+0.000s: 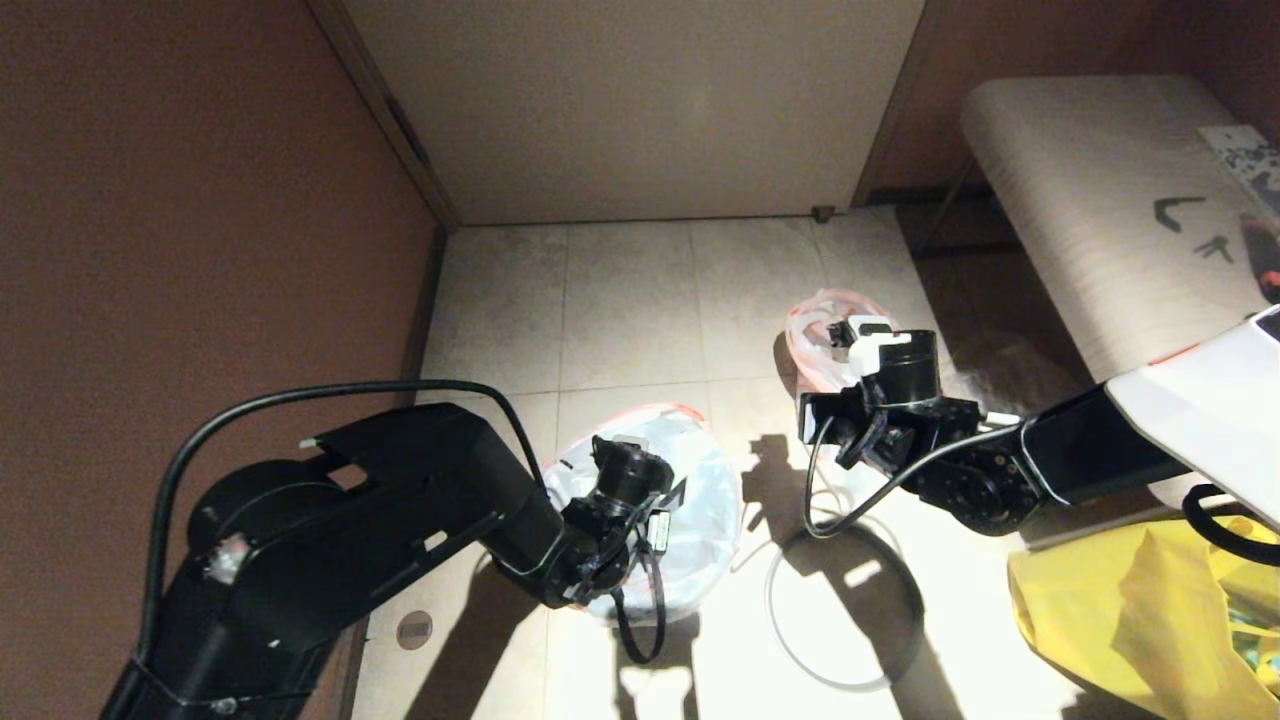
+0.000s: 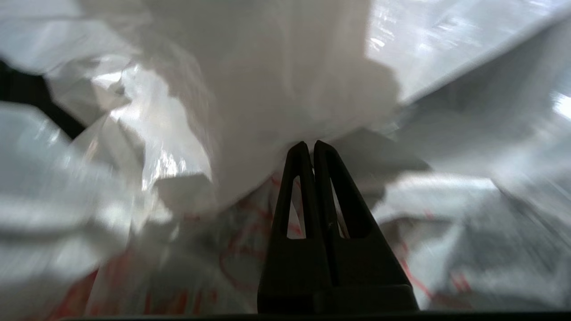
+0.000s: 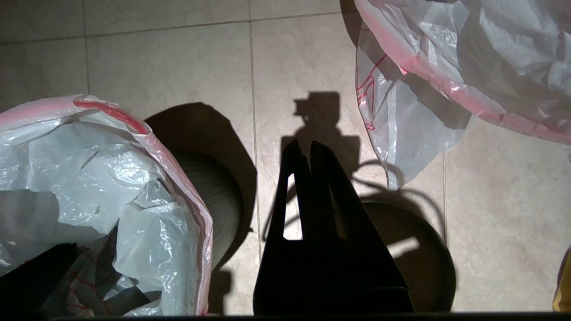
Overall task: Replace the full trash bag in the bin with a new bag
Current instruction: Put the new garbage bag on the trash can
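left gripper [image 2: 310,145] is down inside the mouth of the new bag [image 1: 690,480], fingers [image 2: 296,191] pinched together on a fold of its thin film, likely so it can tug the liner down and seat it in the bin [image 3: 218,200] sitting on the floor [image 1: 630,300]; only a ribbed sliver of that bin shows beside the bag. the new bag looks limp, wrinkled, translucent white, its red-orange hem draped round the opening. right gripper [image 3: 308,147] hovers over bare tile between the two bags, fingers closed on nothing, seemingly just waiting. the full trash bag [image 1: 830,330] sits further back on the floor, partly behind the right arm, pink hem gathered. a grey hoop [image 1: 800,640] lies flat on the floor nearby, presumably to go on last
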